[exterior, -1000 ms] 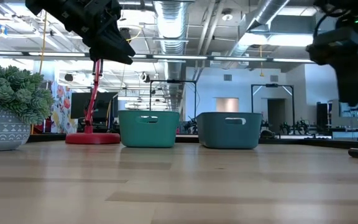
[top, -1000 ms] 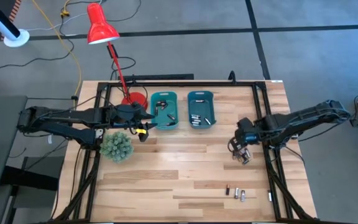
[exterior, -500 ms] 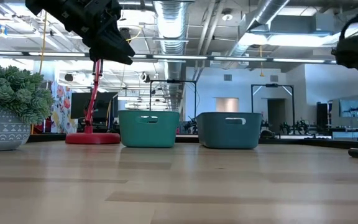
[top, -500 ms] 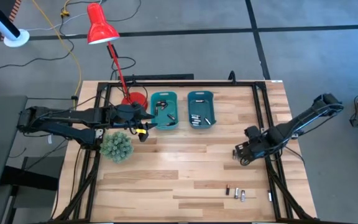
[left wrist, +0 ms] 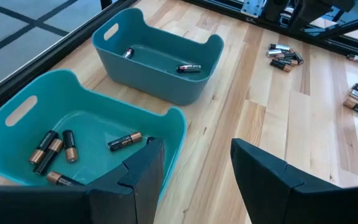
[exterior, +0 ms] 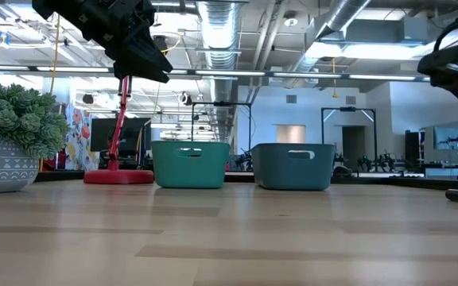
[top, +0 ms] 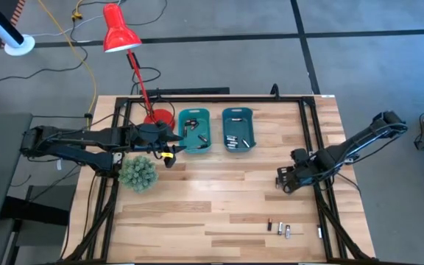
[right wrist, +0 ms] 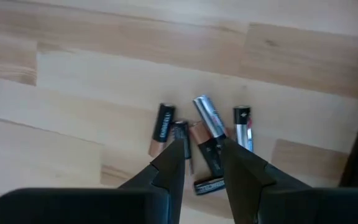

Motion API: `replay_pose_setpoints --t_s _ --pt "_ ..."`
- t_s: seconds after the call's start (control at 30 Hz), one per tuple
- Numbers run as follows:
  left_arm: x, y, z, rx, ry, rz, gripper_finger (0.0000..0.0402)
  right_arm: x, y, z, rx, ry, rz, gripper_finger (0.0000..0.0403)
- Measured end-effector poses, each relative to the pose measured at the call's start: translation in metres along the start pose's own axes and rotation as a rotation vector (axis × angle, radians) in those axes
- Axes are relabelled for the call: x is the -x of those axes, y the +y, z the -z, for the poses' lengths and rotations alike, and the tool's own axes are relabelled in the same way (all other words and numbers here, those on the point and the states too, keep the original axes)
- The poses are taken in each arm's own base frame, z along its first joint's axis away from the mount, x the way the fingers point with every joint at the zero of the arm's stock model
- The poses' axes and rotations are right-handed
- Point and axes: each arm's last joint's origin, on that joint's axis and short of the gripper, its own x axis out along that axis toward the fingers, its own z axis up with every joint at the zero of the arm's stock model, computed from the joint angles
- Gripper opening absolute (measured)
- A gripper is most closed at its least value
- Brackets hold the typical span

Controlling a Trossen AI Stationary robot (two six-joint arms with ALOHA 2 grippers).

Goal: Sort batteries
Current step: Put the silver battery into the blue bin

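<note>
Two tools: right tool (right wrist: 201, 163) spread above loose batteries (right wrist: 202, 140), left tool (left wrist: 194, 165) spread beside teal bin (left wrist: 166, 134)

Two bins (top: 194, 130) (top: 237, 128) stood side by side at the back of the surface (top: 219, 199), each with batteries (left wrist: 55, 148) inside. A lamp (top: 121, 37) and plant (top: 138, 173) stood to their left. Loose batteries (top: 279, 228) lay near the front right, others (right wrist: 201, 140) under the right end effector (top: 284, 180).

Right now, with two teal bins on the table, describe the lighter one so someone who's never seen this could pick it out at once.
Start at the red desk lamp at the table's far edge. Two small bins sit side by side just beside its round base; the lighter teal bin is the one nearer the lamp. It is brighter and greener than the duller blue-teal bin, and it holds copper-topped black batteries.
</note>
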Motion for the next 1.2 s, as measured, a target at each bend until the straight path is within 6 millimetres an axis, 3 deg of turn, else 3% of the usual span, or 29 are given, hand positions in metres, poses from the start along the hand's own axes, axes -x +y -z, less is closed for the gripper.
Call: replay_pose_setpoints --t_s 0.27,0.53,0.77,1.2 --pt "0.000 0.000 0.000 -0.014 -0.001 0.001 0.0183 0.000 0.001 0.006 -0.084 0.042 -0.004 0.0119" --pt "0.000 0.000 0.000 -0.015 -0.002 0.001 0.0183 -0.008 -0.006 0.014 -0.294 0.040 0.024 0.0119" --pt "0.000 0.002 -0.001 -0.012 -0.006 -0.018 0.0183 -0.013 -0.008 0.005 -0.350 -0.012 0.093 0.0119" --pt "-0.001 0.006 -0.002 -0.002 -0.009 -0.039 0.0183 -0.042 0.009 0.011 -0.392 -0.043 0.229 0.0119"
